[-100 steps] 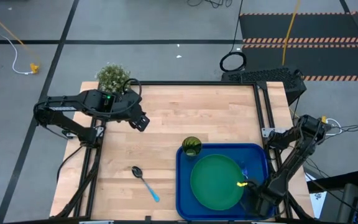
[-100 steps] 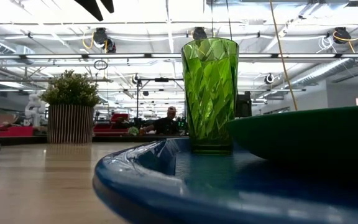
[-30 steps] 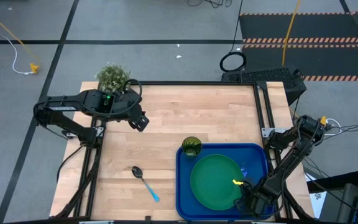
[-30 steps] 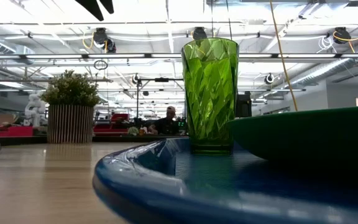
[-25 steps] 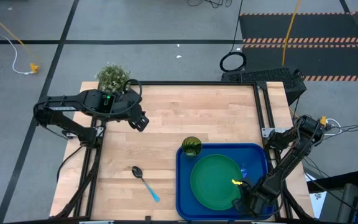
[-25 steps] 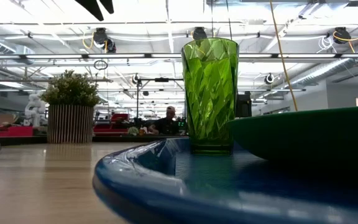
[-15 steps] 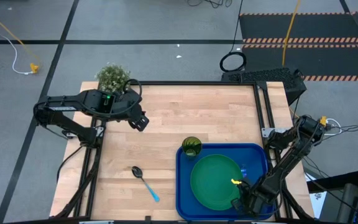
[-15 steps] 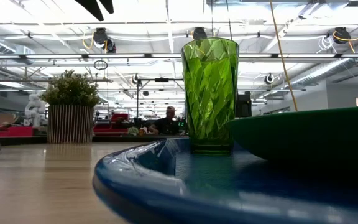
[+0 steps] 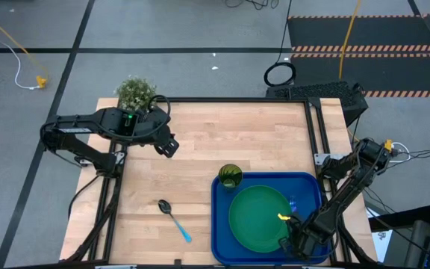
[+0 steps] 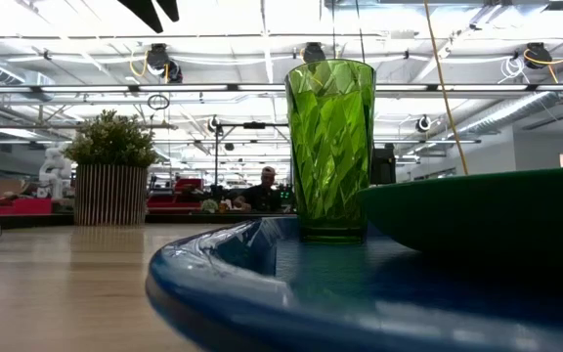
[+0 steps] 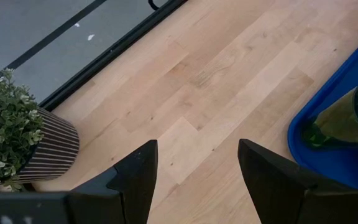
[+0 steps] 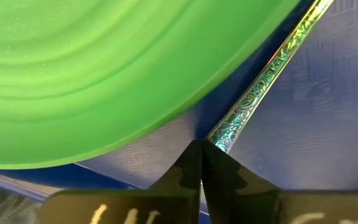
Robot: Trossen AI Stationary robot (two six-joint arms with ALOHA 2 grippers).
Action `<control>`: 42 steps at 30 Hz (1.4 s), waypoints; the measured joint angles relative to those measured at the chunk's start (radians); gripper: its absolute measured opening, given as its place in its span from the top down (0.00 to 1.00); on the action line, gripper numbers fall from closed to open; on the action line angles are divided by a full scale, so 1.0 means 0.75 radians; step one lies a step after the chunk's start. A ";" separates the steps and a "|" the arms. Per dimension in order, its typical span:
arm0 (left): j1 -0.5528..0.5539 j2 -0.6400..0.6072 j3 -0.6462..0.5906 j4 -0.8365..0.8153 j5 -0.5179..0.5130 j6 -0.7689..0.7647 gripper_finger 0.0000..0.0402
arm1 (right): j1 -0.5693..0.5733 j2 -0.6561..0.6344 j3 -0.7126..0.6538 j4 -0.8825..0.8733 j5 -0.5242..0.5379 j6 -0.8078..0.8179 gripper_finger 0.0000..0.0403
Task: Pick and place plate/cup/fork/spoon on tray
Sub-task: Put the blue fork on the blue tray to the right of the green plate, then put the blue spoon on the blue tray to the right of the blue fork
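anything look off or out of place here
Only the spoon stands out: it lies on the bare wood beside the tray, while the plate and cup sit on it upright. Nothing looks spilled or damaged.

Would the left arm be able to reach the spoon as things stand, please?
Probably yes: the spoon lies alone on bare table left of the tray, and the left gripper hangs open with nothing between.
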 joint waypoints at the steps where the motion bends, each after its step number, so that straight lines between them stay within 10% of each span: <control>1: 0.000 0.000 0.000 0.000 0.000 0.001 0.44 | 0.000 0.000 0.000 -0.002 0.000 -0.004 1.00; 31: -0.214 0.000 0.000 -0.018 0.092 -0.087 0.44 | 0.001 -0.326 -0.005 -0.230 0.294 0.007 1.00; 42: -0.480 0.064 -0.047 -0.053 0.412 0.300 0.44 | 0.000 -0.476 -0.004 -0.227 0.626 -0.021 1.00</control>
